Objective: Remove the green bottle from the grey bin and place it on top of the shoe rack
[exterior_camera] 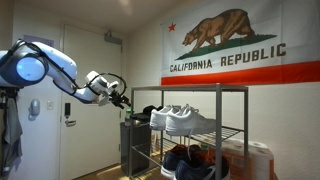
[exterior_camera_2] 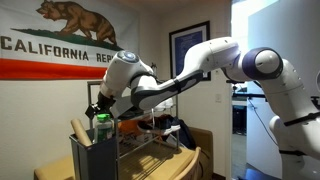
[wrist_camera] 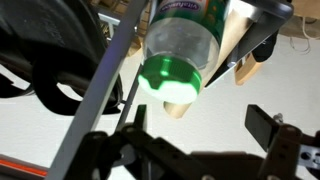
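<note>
The green bottle point(exterior_camera_2: 102, 129) stands in the top of the grey bin point(exterior_camera_2: 93, 158), next to a beige wooden piece point(exterior_camera_2: 78, 130). In the wrist view the bottle point(wrist_camera: 180, 50) fills the upper middle, its green end towards the camera. My gripper point(wrist_camera: 200, 125) is open and empty, and its two dark fingers are short of the bottle. In both exterior views the gripper point(exterior_camera_2: 101, 108) point(exterior_camera: 122, 100) hovers just above the bin point(exterior_camera: 132, 142). The shoe rack point(exterior_camera: 240, 92) stands beside the bin, and its top frame is bare.
White sneakers point(exterior_camera: 184, 120) sit on the rack's upper shelf and dark shoes point(exterior_camera: 190, 162) lie lower down. A white and orange container point(exterior_camera: 252, 160) stands behind the rack. A flag hangs on the wall point(exterior_camera: 235, 45). A rack tube point(wrist_camera: 100, 90) crosses the wrist view.
</note>
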`<action>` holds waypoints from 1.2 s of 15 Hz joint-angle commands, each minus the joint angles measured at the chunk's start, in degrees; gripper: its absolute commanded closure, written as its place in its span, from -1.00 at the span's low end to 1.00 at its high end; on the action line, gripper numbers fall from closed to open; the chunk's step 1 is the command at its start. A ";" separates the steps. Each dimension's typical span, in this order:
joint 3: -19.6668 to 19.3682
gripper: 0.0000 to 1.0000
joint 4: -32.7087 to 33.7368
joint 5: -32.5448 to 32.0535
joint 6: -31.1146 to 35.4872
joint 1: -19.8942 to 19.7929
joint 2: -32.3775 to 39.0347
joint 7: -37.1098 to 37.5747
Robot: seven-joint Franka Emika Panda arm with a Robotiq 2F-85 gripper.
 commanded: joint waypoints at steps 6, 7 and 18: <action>1.35 -1.00 8.99 -3.22 -16.46 2.43 4.81 1.09; 1.34 -1.00 9.57 -3.28 -17.01 2.54 5.36 1.17; -0.48 -0.90 14.03 -1.25 -18.16 2.33 9.63 0.38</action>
